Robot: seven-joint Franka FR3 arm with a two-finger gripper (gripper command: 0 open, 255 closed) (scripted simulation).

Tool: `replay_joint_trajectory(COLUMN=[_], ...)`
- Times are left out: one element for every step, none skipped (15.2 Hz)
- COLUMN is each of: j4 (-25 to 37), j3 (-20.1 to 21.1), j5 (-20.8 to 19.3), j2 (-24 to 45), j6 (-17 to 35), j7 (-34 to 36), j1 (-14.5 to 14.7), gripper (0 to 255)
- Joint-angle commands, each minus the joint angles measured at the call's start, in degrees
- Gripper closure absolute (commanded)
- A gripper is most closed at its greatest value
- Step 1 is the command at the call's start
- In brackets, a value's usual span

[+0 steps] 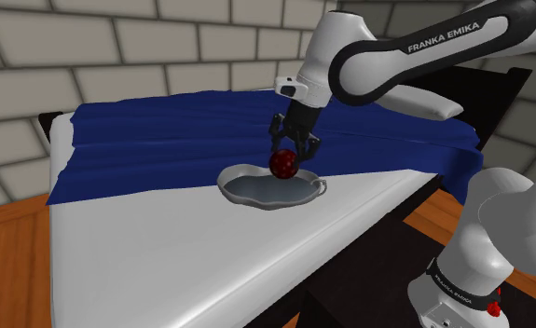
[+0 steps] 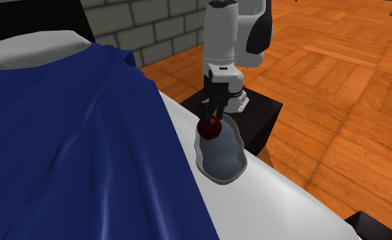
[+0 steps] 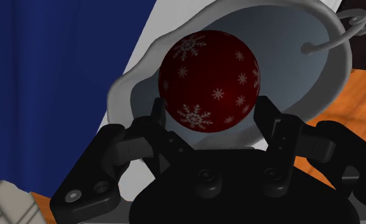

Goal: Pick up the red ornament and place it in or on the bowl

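Jaws closed on the red ornament point(image 3: 210, 79), one finger pressed against each side at its widest; nothing else is held. In the shoulder view the ornament sits just right of frame centre, under my wrist and over the grey bowl point(image 1: 256, 193). The bowl rests on the bed point(image 1: 163, 252) beside the blue blanket point(image 1: 163, 140). Governing relation: sighted along the jaws, the ornament lies against the bowl's hollow, toward the bowl's upper end in the second exterior view. Whether it touches the bowl's floor I cannot tell. The ornament is a snowflake-patterned ball, with no long axis and no heading to account for. Judgement: a straight release should land it inside.
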Motion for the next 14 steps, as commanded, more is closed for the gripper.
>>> replay_joint_trajectory(j4=[-0.14,-0.14,-0.14,-0.14,-0.14,-0.14,-0.13,-0.14,-0.14,-0.14,-0.14,-0.14,0.75,1.71], j3=[0.00,0.00,0.00,0.00,0.00,0.00,-0.01,-0.01,-0.01,-0.01,-0.01,-0.01,0.00,-0.01], j5=[0.02,0.02,0.02,0.02,0.02,0.02,0.02,0.02,0.02,0.02,0.02,0.02,-0.14,-0.28], j2=[0.08,0.08,0.08,0.08,0.08,0.08,0.09,0.08,0.08,0.08,0.08,0.08,-1.11,-2.20], j6=[0.27,0.27,0.27,0.27,0.27,0.27,0.27,0.27,0.27,0.27,0.27,0.27,-1.80,-3.86], j7=[-0.02,-0.02,-0.02,-0.02,-0.02,-0.02,-0.02,-0.02,-0.02,-0.02,-0.02,-0.02,0.08,0.17], j1=[0.01,0.01,0.01,0.01,0.01,0.01,0.01,0.01,0.01,0.01,0.01,0.01,-0.09,-0.18], gripper=[255,255,255,255,255,255,0,0,0,0,0,0,0,0])
